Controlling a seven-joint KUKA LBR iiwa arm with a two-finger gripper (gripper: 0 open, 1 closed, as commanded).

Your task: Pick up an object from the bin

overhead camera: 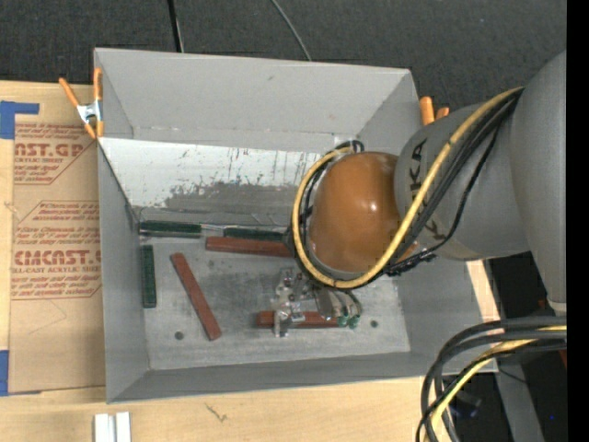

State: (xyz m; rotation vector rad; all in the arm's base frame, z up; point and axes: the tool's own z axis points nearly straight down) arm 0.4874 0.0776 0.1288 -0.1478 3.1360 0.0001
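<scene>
Claw point(287, 309) of the arm point(515, 182) is low inside the grey bin point(258, 99), near the front wall and a little right of the middle of the floor. It stands directly over a short brown stick point(317, 319), which lies flat on the floor, about parallel to the front wall. The metal tip of the claw meets this stick near its left end, so a small piece of the stick shows on the left of the claw and a longer piece on the right. Whether the claw is open or closed, and whether it really grips the stick, I cannot tell, because the wrist hides it from above. Just above the claw is the round orange cover point(354, 210) of the wrist, with black and yellow cables point(308, 191) running around it.

Other sticks lie well apart from the claw, each one flat on the floor. A long brown stick point(195, 296) lies on a slant, left of the claw. Another brown stick point(247, 245) lies level further back, and its right end goes under the cables. Just behind it, close to the back wall, is a dark green stick point(253, 234). A second green stick point(170, 229) lies to the left along the same wall. A third green stick point(147, 276) lies along the left wall, pointing front to back.
</scene>
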